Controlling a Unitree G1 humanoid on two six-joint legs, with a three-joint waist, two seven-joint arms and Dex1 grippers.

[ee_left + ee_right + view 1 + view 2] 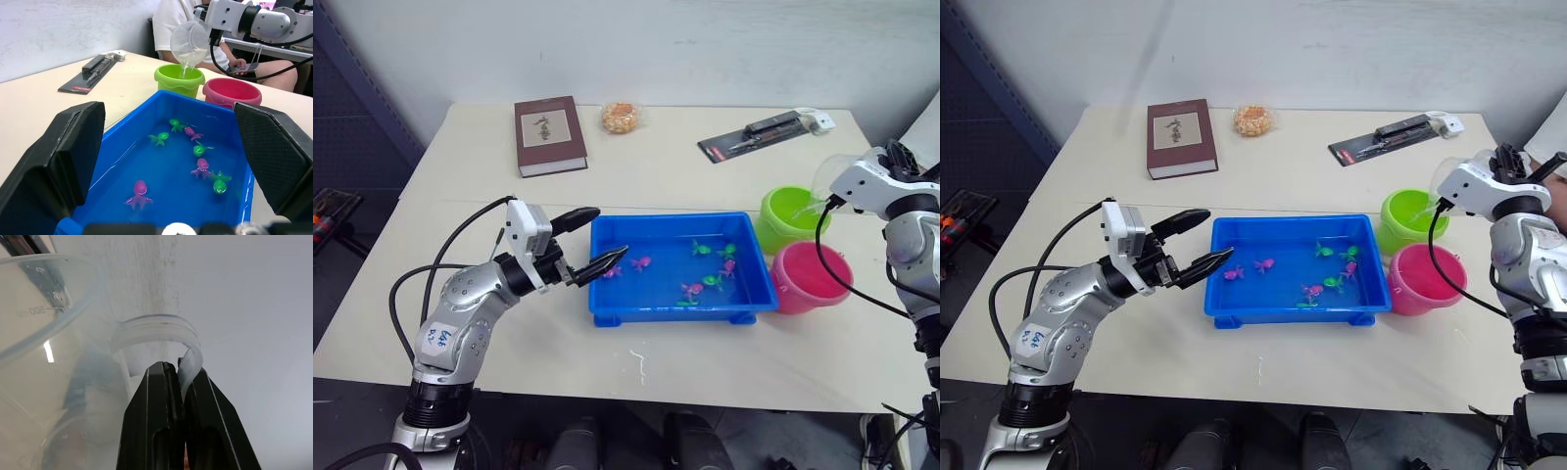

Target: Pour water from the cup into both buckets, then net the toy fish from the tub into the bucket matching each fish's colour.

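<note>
Above green bucket (790,217), right gripper (182,377) clamps handle of tilted cup (190,43), water streaming in; setting cup down next; left gripper (588,242) spread, empty, near tub (671,311)

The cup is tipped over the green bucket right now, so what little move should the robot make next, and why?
Probably finish the pour, then swing the right end effector, shut on the cup by its handle, away from the buckets to set it down. Water is streaming into the green bucket, while the pink one seems to have had its water already. The left end effector waits open by the tub.
</note>
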